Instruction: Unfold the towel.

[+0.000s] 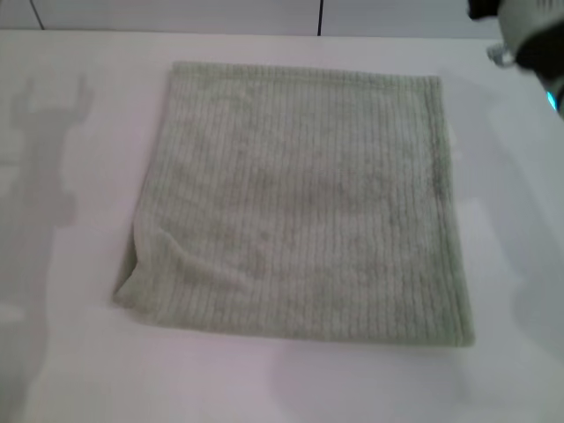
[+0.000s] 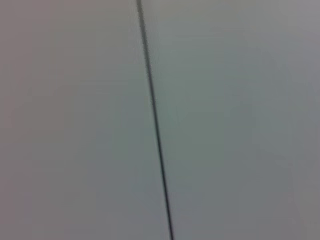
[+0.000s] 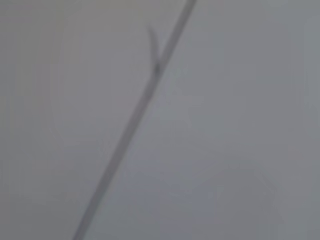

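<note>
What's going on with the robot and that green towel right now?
Right arm up at the far right corner, off the cloth; left arm out of sight. Towel flat on the table, near-left corner rumpled. Nothing in the way.

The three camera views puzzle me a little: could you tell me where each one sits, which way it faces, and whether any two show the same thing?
Head view: from the robot's head, looking forward and down at the towel lying flat on the white table; part of the right arm shows at the far right corner.
Left wrist view: on the left arm, facing a plain pale surface crossed by a thin dark seam; no robot part shows.
Right wrist view: on the right arm, facing a similar pale surface with a grey line; no fingers show.
Shared: both wrist views miss the towel.
</note>
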You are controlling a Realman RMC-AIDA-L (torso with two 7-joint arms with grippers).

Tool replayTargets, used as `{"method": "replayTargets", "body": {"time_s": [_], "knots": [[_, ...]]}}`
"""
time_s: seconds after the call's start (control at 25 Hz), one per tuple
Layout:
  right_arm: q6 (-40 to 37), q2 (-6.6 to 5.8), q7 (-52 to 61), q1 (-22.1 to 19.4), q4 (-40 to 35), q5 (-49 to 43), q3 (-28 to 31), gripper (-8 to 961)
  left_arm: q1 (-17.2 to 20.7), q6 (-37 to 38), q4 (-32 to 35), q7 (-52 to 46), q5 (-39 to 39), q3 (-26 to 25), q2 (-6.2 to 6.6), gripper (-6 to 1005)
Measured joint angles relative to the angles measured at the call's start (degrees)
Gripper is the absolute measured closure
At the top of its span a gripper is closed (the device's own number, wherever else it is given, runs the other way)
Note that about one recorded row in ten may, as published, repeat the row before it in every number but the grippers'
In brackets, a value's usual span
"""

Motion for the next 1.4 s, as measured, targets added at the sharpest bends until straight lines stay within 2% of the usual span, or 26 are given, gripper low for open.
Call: {"method": "replayTargets", "body": {"time_s": [0.08, 0.12, 0.16, 0.28, 0.32, 0.4, 0.48, 0.52, 0.72, 0.92, 1.12, 1.4], "knots": [[9.6, 0.19, 8.4, -1.5, 4.6, -8.3, -2.5, 935, 0.0, 0.3, 0.8, -0.5, -0.2, -0.1, 0.03, 196], [21.9, 0.3, 20.8, -1.3, 12.7, -18.4, -4.0, 935, -0.2, 0.6, 2.1, -1.1, -0.5, -0.3, 0.07, 196], [21.9, 0.3, 20.8, -1.3, 12.7, -18.4, -4.0, 935, -0.2, 0.6, 2.1, -1.1, -0.5, -0.3, 0.07, 197], [40.3, 0.55, 36.2, 0.5, 27.5, -24.6, -6.9, 935, -1.1, 1.3, 4.6, -1.5, -1.0, -0.3, 0.12, 197], [47.8, 0.68, 40.4, 0.5, 33.6, -21.8, -9.3, 934, -1.1, 1.3, 4.6, -1.5, -1.0, -0.3, 0.12, 197], [50.0, 0.7, 41.5, 0.1, 35.1, -19.3, -10.2, 934, -1.8, 1.9, 6.7, -1.7, -1.1, -0.2, 0.1, 197], [51.6, 0.68, 44.5, -1.8, 36.3, -13.8, -11.4, 934, -1.9, 1.9, 7.0, -1.7, -1.1, -0.1, 0.08, 197], [52.1, 0.53, 49.7, -3.8, 37.9, -12.3, -11.5, 934, -2.0, 2.0, 7.5, -1.7, -1.1, 0.1, 0.07, 197], [52.4, 0.54, 57.3, -7.0, 41.8, -9.9, -11.2, 934, -3.7, 0.4, 10.4, -1.8, -1.0, 1.7, 0.05, 197], [53.3, 0.59, 58.7, -8.2, 42.5, -9.9, -12.0, 751, -4.3, -3.7, 10.9, -1.9, -1.0, 2.0, 0.08, 197], [53.4, 0.68, 59.6, -7.9, 43.6, -10.2, -12.8, 544, -3.8, -3.7, 11.1, -2.4, -1.0, 3.2, -0.08, 197], [53.0, 0.75, 60.2, -7.9, 43.9, -10.6, -12.8, 322, -3.1, -3.8, 11.4, -3.2, -1.0, 3.8, -0.12, 197]]}}
